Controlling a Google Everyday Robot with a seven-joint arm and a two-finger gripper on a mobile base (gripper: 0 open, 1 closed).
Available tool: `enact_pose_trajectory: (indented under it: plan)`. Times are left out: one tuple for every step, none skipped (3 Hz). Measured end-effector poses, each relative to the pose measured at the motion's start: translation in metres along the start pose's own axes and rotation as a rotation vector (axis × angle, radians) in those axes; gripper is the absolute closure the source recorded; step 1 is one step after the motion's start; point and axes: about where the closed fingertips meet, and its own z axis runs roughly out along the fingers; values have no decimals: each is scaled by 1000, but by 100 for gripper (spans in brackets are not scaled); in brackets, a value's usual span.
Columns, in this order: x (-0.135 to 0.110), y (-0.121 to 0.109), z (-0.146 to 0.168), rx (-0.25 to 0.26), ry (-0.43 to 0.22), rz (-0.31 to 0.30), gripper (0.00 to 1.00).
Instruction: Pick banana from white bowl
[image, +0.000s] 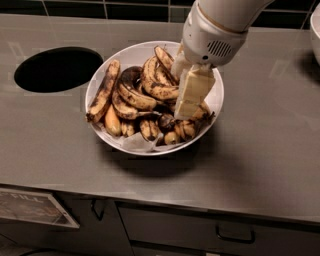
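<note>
The large white bowl (102, 75) with a crumpled paper liner stands on the grey counter, full of overripe bananas. A curved yellow banana with heavy brown-black blotches (156, 86) lies mid-pile, just left of my gripper. My gripper (186, 111) reaches down from the upper right into the right half of the bowl, its cream tip among the bananas there. A long slim brown-black banana (104, 92) lies along the left rim and a small orange-yellow one (112, 121) sits below it. The arm hides the bananas under it.
A round dark hole (57, 67) is cut in the counter left of the bowl. A second white bowl's rim (315, 30) shows at the top right edge. Drawers with dark handles (235, 235) lie below the counter's front edge.
</note>
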Motion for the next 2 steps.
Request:
enact_pose_trajectory:
  plan:
    - [-3, -5, -5, 11, 15, -3, 34]
    - [-5, -11, -12, 25, 30, -12, 33]
